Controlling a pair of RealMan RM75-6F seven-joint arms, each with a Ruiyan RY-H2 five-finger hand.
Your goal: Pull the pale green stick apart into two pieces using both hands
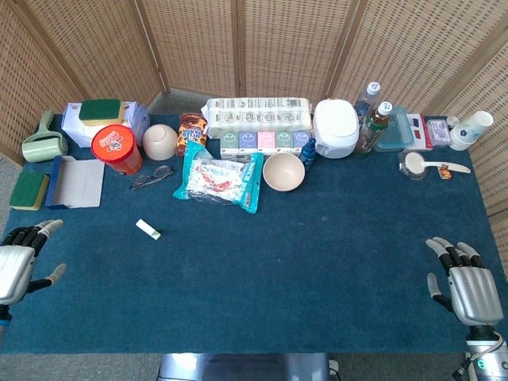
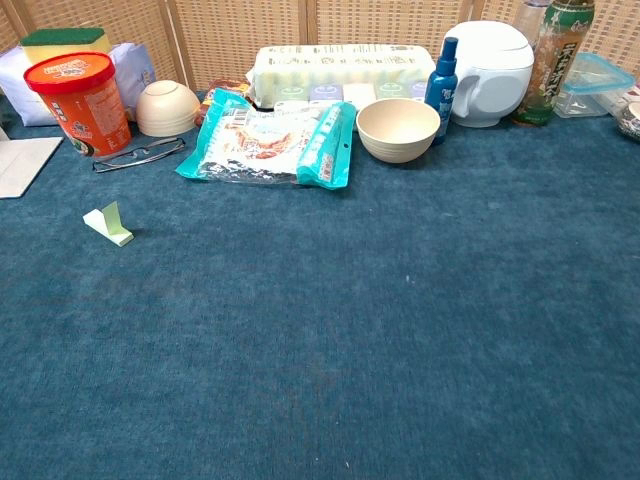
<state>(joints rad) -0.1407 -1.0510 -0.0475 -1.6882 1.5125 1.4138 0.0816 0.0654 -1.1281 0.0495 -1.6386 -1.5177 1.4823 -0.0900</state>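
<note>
With the pale green stick (image 1: 148, 229) untouched near the table's (image 1: 317, 262) left edge, both spread-fingered hands, left hand (image 1: 17, 259) and right hand (image 1: 467, 283), had yet to reach it.

The left hand (image 1: 16, 270) is being cut by the head view's left edge, the right hand (image 1: 468, 287) is running off its bottom, and both are missing from the chest view.
</note>
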